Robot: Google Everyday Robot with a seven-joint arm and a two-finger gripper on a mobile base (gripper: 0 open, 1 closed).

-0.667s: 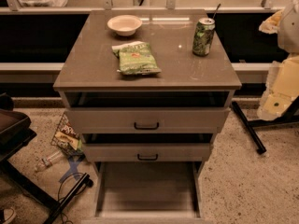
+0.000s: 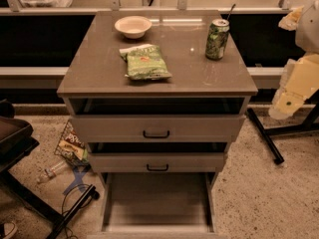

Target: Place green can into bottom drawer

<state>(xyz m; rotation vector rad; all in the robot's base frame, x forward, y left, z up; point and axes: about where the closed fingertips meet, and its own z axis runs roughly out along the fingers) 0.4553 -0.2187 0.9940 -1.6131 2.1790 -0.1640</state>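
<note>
The green can (image 2: 217, 39) stands upright on the back right of the cabinet's top (image 2: 99, 68), with a mottled green-and-white label and a silver top. The bottom drawer (image 2: 157, 208) is pulled out at the bottom of the view, and its plain grey floor is bare. The two upper drawers with black handles (image 2: 156, 134) are slightly open above it. My gripper itself is in view. Its cream fingers show at the right edge, to the right of the cabinet and lower than the can.
A flat green chip bag (image 2: 145, 62) and a white bowl (image 2: 132, 26) lie on the cabinet top. A black stand leg (image 2: 264, 136) crosses the floor on the right. A snack packet (image 2: 71, 146), a plastic bottle (image 2: 50, 172) and black chair parts (image 2: 20, 148) sit on the left.
</note>
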